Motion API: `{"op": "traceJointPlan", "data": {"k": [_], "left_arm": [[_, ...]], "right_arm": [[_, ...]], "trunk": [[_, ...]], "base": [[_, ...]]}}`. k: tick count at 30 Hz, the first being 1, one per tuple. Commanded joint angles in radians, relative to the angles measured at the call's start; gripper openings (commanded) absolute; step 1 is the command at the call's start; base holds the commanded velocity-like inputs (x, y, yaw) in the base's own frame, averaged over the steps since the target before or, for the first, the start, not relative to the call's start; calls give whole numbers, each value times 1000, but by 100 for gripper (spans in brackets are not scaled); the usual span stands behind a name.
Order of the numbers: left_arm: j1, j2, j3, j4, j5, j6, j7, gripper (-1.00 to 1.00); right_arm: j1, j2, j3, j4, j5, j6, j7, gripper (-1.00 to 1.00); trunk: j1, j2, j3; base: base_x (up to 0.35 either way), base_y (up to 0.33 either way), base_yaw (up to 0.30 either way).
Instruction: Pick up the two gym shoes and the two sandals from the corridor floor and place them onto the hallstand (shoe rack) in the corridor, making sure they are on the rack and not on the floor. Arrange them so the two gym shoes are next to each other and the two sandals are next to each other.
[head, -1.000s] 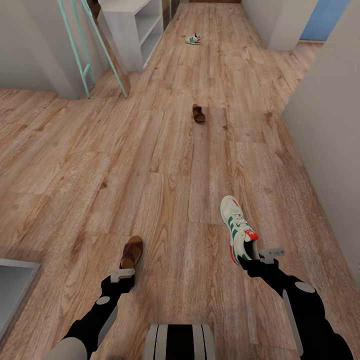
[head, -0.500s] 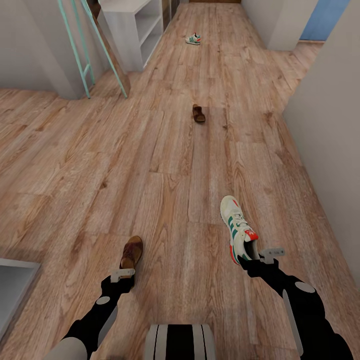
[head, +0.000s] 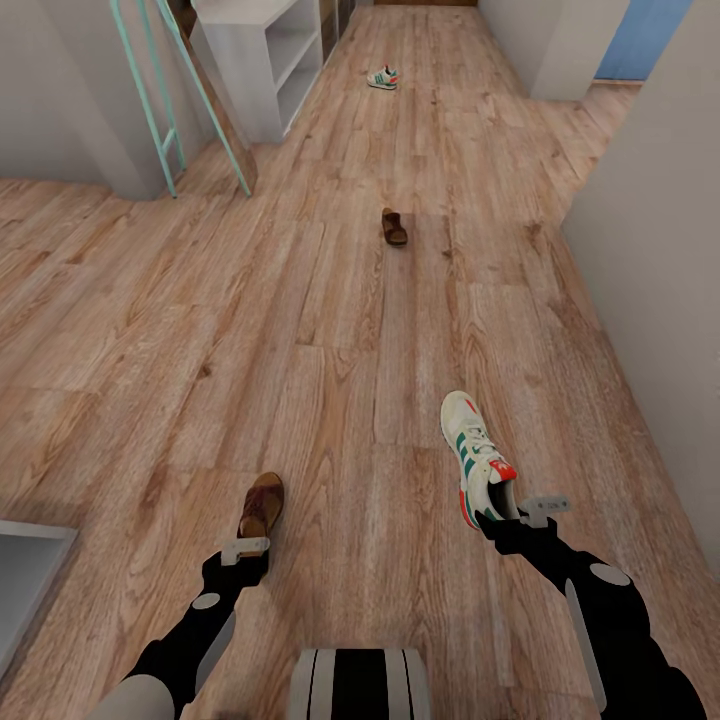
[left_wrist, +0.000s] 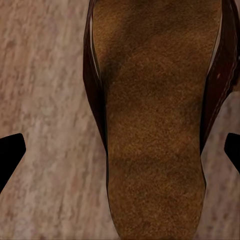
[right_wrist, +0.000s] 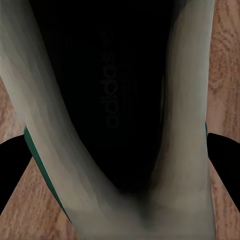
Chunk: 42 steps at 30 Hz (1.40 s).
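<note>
Since a second ago the whole head view has slid a little: the far sneaker (head: 383, 78), the far sandal (head: 394, 228) and the white shelf unit (head: 262, 55) all sit slightly further left, while both arms keep the same pose. The left pincer (head: 246, 549) is open around the heel of a brown sandal (head: 263, 504), whose tan footbed runs between the dark fingertips (left_wrist: 11, 155) in the left wrist view. The right pincer (head: 520, 512) grasps the heel collar of a cream sneaker (head: 474, 455), with the dark shoe opening (right_wrist: 112, 95) straight ahead of its camera. The sneaker sticks out forward over the corridor floor (head: 330, 330), held only at the heel. The risk, as I judge it, is that a long shoe levered from one end tips or slips during a turn or stop. Another is that the toes catch a shelf edge on approach. The grey hallstand cannot be told apart here; the plain white unit would be the wrong target.
</note>
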Motion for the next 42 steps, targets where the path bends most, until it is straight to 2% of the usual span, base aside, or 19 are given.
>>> {"op": "traceJointPlan", "data": {"k": [1,11,21,42], "left_arm": [[0,0,-3,1,3,-3,5,100],[0,1,-2,5,3,-4,5,100],[0,2,-2,6,3,-5,5,100],[0,5,-3,-2,3,-5,5,100]], "right_arm": [[-1,1,-3,-1,10,3,10,-100],[-1,1,-3,-1,10,3,10,-100],[-1,1,-3,-1,10,3,10,-100],[-1,1,-3,-1,10,3,9,-100]], "trunk": [[0,0,-1],[0,0,-1],[4,-3,-39],[4,-3,-51]], "base": [[0,0,-3],[0,0,-9],[0,0,-204],[0,0,-1]]}}
